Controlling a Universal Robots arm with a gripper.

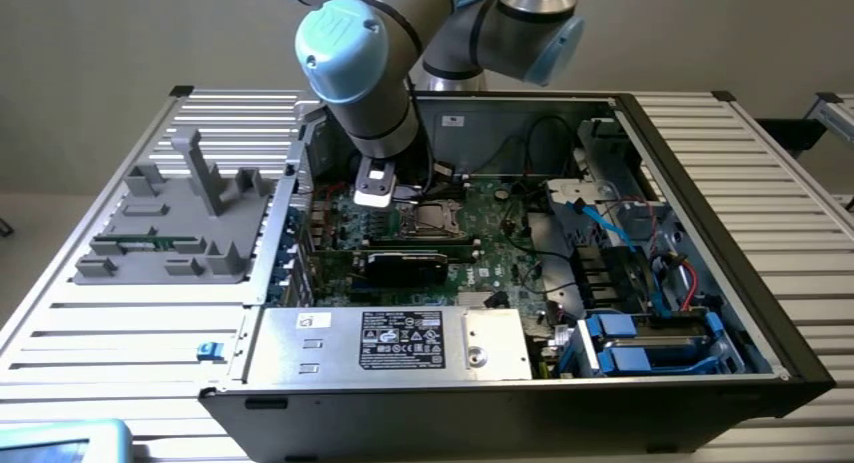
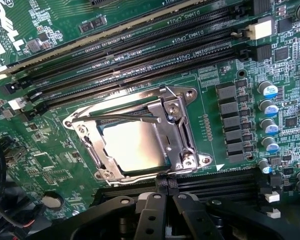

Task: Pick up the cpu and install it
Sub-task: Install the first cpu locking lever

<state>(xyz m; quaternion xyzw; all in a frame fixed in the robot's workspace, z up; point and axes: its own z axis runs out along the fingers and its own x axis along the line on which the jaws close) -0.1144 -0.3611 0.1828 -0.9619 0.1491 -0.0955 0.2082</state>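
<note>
While the gripper [image 2: 162, 210] hangs just over the motherboard [image 2: 55, 160] with its fingers drawn together and nothing between them, the chip [image 2: 132, 145] lies apart from it, already down in its socket. Seen from the wrist, the chip's shiny grey top sits flat and square inside the metal socket frame [image 2: 182, 132], with the thin retaining lever [image 2: 117, 117] crossing above one edge. Whether the frame is fully clamped down and the lever latched cannot be told.

Beyond the socket run the long black memory slots [image 2: 140, 55], and a row of small capacitors [image 2: 270, 117] stands off to one side. In the exterior view the arm [image 1: 367, 83] reaches down into the open computer case [image 1: 694, 203], its tip close above the socket area.

Judging from this, the pick-up and placing look done; what may remain is securing the frame.
</note>
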